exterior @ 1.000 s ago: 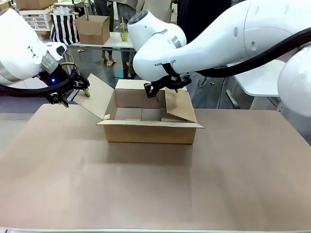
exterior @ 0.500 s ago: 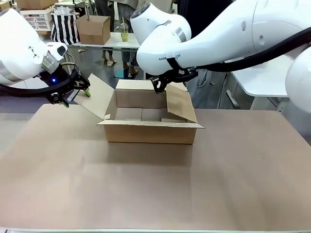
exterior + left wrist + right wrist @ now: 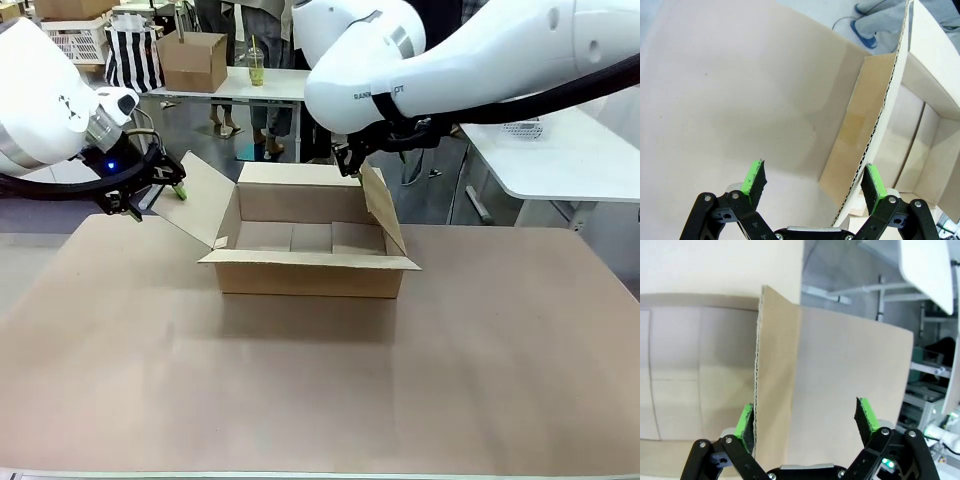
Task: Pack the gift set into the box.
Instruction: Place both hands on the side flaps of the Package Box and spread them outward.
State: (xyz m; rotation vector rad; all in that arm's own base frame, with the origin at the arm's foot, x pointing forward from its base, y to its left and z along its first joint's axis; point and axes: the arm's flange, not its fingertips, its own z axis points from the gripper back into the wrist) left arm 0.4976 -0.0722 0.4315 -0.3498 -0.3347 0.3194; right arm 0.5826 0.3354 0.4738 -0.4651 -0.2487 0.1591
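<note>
The box (image 3: 310, 262) stands open at the middle of the brown table, and its inside (image 3: 670, 365) holds nothing. My left gripper (image 3: 165, 188) is open at the box's left flap (image 3: 205, 200). That flap's edge (image 3: 885, 105) runs between the fingers, close to the right pad (image 3: 873, 184). My right gripper (image 3: 352, 166) is open at the top of the right flap (image 3: 380, 210). The flap (image 3: 840, 385) stands between its pads, its corrugated edge against the left pad (image 3: 745, 423). The gift set is out of view.
Behind the table stand a smaller carton (image 3: 190, 60), a striped bag (image 3: 132, 55), a white crate (image 3: 75, 40) and a cup (image 3: 256, 68) on a far table. A white table (image 3: 560, 150) is at the right. A person's legs (image 3: 225, 110) show at the back.
My right gripper has moved up and to the right, and the right flap has swung from leaning inward to more upright. The left arm has not moved.
</note>
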